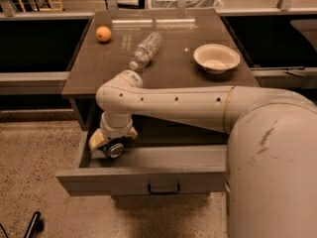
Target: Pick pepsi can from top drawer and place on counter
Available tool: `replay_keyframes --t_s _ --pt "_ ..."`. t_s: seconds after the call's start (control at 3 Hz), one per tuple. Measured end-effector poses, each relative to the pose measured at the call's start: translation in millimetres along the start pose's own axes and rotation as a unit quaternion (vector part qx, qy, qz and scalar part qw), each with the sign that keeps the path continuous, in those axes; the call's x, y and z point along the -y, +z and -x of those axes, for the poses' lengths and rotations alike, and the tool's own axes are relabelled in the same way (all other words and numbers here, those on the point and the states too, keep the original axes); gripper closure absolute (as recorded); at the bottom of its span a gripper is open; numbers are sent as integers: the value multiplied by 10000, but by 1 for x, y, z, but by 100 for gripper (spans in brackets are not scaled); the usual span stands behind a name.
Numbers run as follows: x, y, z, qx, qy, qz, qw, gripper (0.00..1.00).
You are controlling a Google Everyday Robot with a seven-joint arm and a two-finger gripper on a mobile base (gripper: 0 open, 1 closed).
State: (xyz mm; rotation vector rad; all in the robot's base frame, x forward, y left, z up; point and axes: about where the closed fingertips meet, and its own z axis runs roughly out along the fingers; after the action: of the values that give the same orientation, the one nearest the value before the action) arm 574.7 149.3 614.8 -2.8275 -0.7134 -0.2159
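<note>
My cream-coloured pincer (112,142) hangs at the lower left of the frame, inside the open grey-brown box drawer (143,180). It sits right at the small dark blue metal pepsi can (115,150), which lies at the drawer's left end. My pincer is not yet clamped on it but still open and closing. I judge this the grasping step. Next comes a sure hold, then a lift clear of the drawer wall to the glossy grey-brown counter (173,71). My wrist hides most of the can; only one silver end shows.

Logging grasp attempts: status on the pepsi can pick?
Single gripper down in open top drawer, left end, at pepsi can. Can in drawer, silver end facing camera. On counter: bottle, orange, bowl.
</note>
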Motion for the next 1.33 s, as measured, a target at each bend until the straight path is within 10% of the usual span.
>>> replay_keyframes --t_s 1.0,1.33 --pt "10 -3 4 -158 -212 -514 9983 96" --pt "-6 -40 27 -569 17 -673 9961 100"
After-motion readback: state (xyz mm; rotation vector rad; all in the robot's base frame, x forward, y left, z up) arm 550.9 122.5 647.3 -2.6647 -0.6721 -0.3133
